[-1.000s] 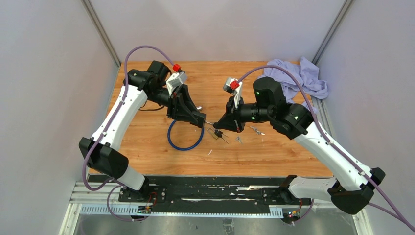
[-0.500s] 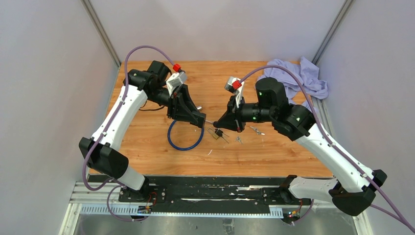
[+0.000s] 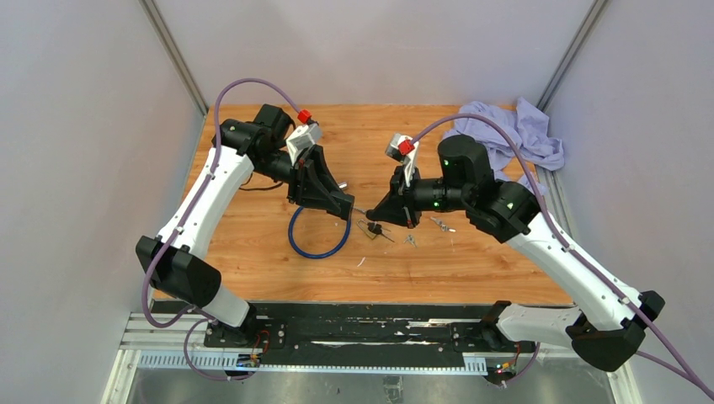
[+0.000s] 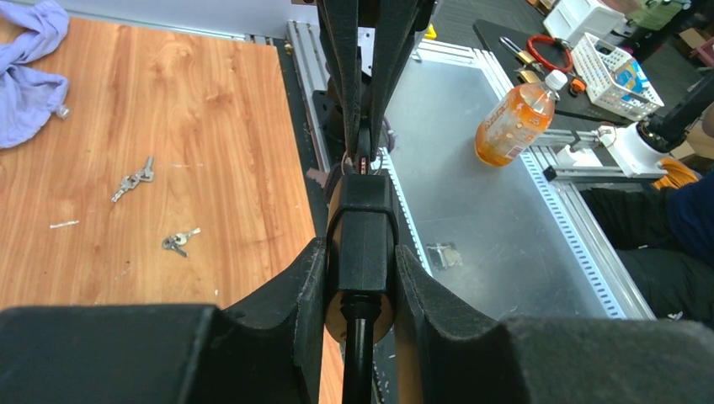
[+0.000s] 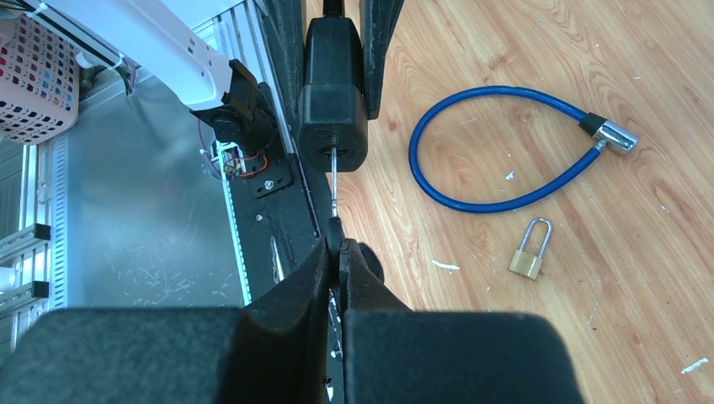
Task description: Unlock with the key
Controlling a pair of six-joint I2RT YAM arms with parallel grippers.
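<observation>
Right wrist: thin metal key (image 5: pixel 333 181) at blocky black lock (image 5: pixel 333 84)

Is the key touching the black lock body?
Touching. Right wrist view: the key, gripped by the right claw, sits in the keyhole of the black lock body.

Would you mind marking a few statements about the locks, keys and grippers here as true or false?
1. The right gripper pinches a key whose blade reaches the black lock. True.
2. The left gripper holds the blue cable. False: the cable lies on the table; the left gripper clamps the black lock.
3. The brass padlock lies on the table, gripped by nothing. True.
4. The purple cloth covers the spare keys. False: they lie bare, apart from the cloth.
</observation>
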